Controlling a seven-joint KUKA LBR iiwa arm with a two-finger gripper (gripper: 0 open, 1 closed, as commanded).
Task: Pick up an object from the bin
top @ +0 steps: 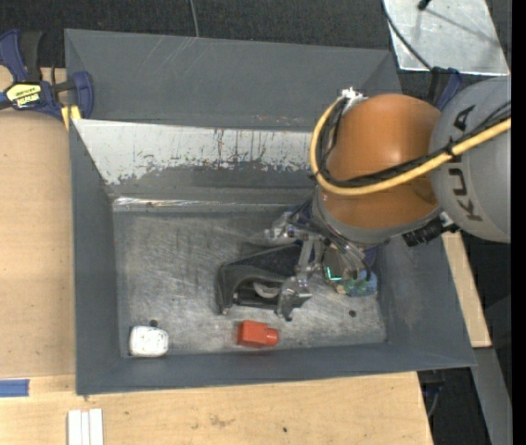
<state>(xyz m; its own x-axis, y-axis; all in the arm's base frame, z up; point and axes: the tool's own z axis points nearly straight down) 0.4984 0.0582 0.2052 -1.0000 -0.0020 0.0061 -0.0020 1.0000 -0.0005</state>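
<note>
The gripper [298,286] hangs low at the 3 o'clock end of the black curved thing [249,284] in the middle of the bin [94,258], probably to take it there. Whether it is open or closed, I cannot tell.

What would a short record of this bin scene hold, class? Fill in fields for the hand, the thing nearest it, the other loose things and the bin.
hand: hand down near the bin floor, right of middle, below the arm's orange cover
nearest thing: black curved object, mid-floor, against the hand's left side
held: cannot tell
other things: red block just below the black curved object in the view; white object in the floor's lower left corner
bin: grey metal bin, sloped walls
</note>
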